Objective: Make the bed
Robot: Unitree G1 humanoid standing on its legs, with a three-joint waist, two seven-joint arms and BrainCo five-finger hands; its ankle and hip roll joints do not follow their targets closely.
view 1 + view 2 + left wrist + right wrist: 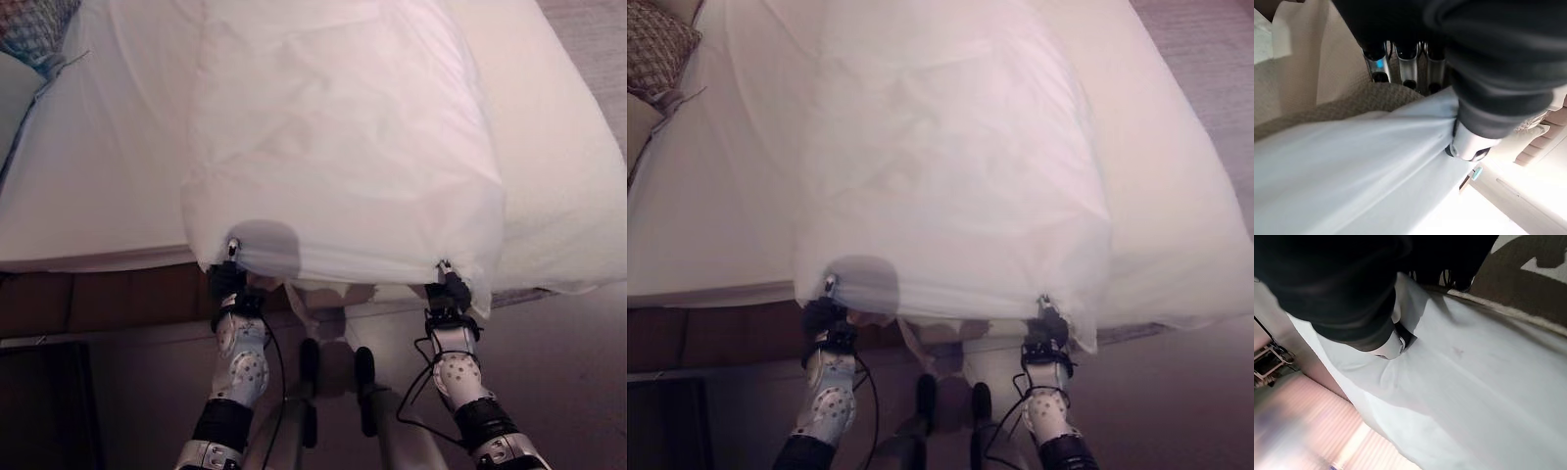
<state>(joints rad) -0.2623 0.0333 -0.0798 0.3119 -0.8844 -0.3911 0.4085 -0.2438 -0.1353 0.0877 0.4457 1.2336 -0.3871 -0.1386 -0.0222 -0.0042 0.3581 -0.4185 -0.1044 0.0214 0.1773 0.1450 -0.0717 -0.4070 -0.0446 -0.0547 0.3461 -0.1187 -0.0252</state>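
Where it drapes the bed [88, 196], thin crinkled white sheet [343, 137], apparently pinched by left hand [227, 277] and right hand [449, 290] fingers.

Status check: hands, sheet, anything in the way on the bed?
Left hand and right hand each pinching a near corner of the white sheet. Sheet lifted, billowing over the mattress. Patterned cushion at far left, off the sheet.

White sheet [343, 137] spread lengthwise over bed [88, 196].
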